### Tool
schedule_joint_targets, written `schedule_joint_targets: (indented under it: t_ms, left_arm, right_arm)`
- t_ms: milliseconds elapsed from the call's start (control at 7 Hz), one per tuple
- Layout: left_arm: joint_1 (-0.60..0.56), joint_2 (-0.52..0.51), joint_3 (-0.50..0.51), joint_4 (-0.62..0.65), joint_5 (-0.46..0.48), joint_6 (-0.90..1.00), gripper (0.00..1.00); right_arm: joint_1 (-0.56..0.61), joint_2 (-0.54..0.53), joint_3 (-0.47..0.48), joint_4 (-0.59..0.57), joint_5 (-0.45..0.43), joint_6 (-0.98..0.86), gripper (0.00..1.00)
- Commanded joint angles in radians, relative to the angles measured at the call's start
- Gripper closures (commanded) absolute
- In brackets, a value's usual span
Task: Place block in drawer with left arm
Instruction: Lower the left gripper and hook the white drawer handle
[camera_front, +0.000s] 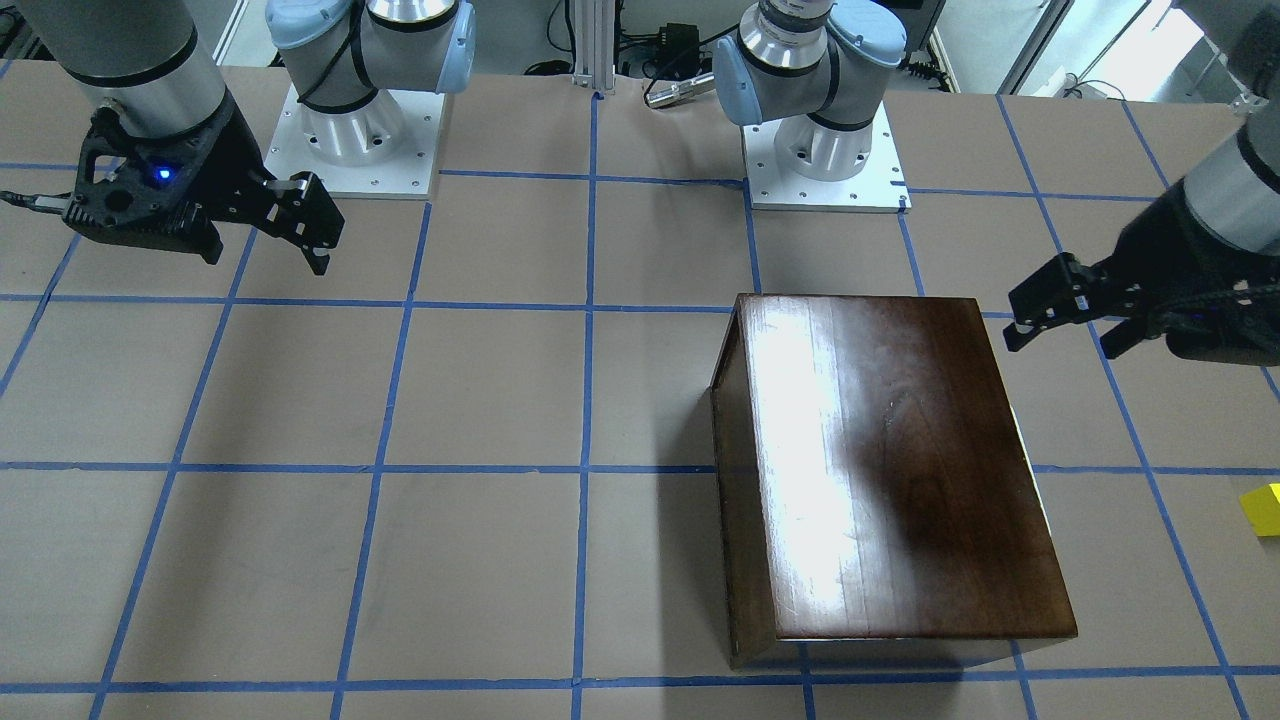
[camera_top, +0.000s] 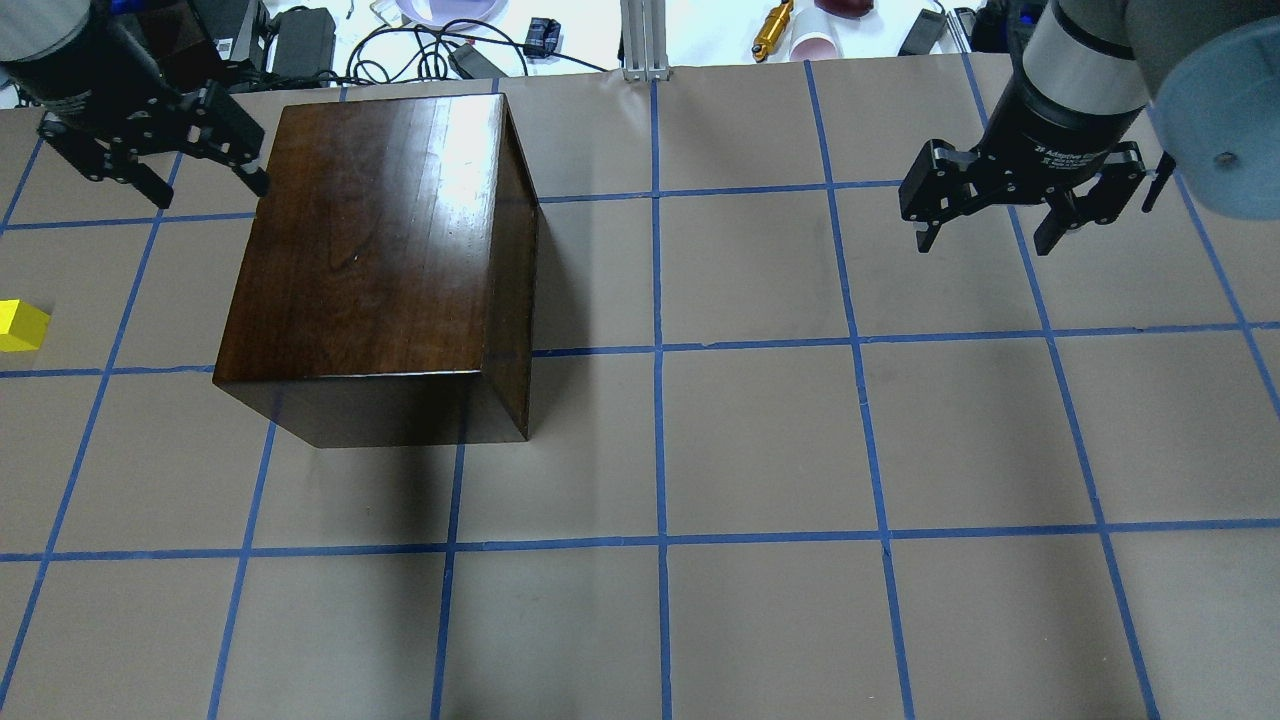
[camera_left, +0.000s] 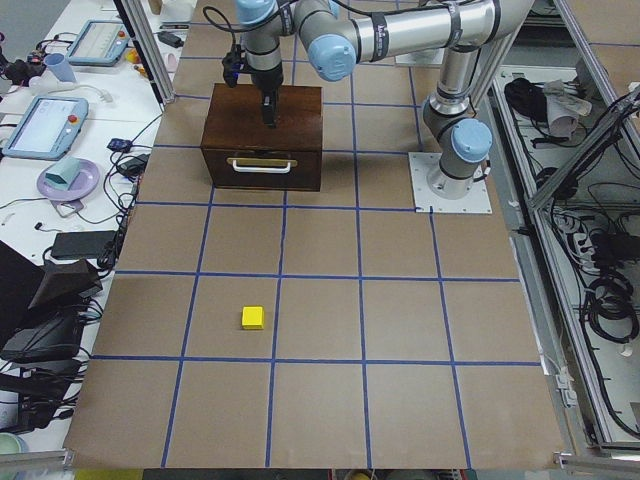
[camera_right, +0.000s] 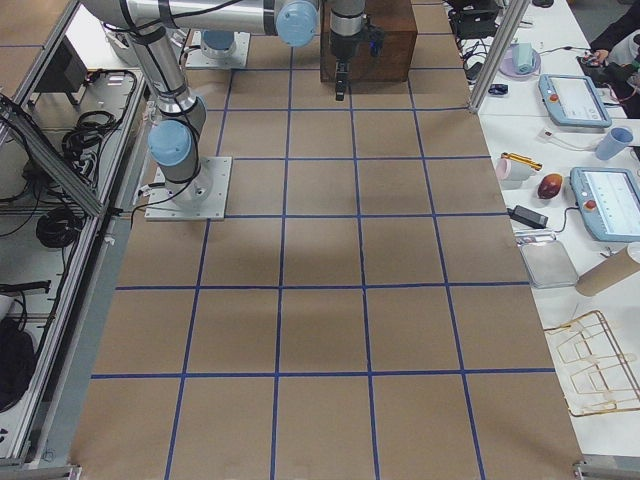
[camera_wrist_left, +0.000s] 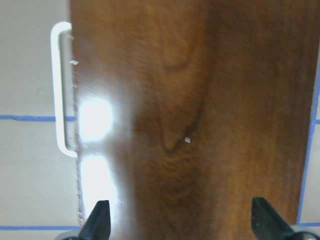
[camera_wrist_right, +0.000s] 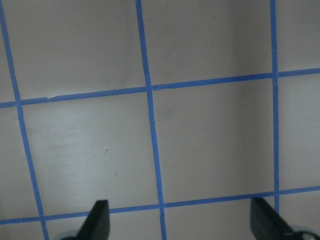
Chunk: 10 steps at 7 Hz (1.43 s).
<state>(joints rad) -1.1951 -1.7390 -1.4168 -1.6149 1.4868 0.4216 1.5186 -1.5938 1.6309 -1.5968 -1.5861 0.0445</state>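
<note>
One yellow block (camera_left: 253, 318) lies on the bench (camera_top: 760, 430), alone inside a square of the blue tape grid (camera_top: 656, 350). It is well apart from the box, out in front of the drawer face.

One glossy dark wooden box (camera_top: 370, 240) stands on the bench. It has one drawer (camera_left: 262, 172), pushed in flush with the box front, so whatever is inside cannot be seen. One pale metal pull (camera_left: 260, 165) runs across the drawer front. In the left wrist view the pull shows along the box's edge.

There are two arms and two claws. The left arm (camera_left: 400, 30) reaches across to the box. The left claw (camera_top: 205, 185) hangs over the box's top near its far edge, fingers spread wide and holding nothing. Nothing lies on the box's top.

The right claw (camera_top: 985, 243) hovers above bare bench, well apart from box and block. It is also spread wide and holds nothing. Its wrist camera shows only taped bench below it.
</note>
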Motion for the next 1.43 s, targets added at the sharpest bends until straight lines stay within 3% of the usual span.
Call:
schedule_joint_targets:
  t_ms: [0, 714, 1286]
  left_arm:
    - [0.122, -0.057, -0.001, 0.027, -0.023, 0.185, 0.00]
    - [0.144, -0.240, -0.013, 0.145, -0.109, 0.207, 0.00]
    - [0.134, -0.260, -0.054, 0.164, -0.160, 0.209, 0.00]
  right_arm:
    - [-0.001, 0.000, 0.001, 0.000, 0.000, 0.000, 0.00]
    - [0.000, 0.000, 0.000, 0.000, 0.000, 0.000, 0.00]
    - [-0.001, 0.000, 0.000, 0.000, 0.000, 0.000, 0.00]
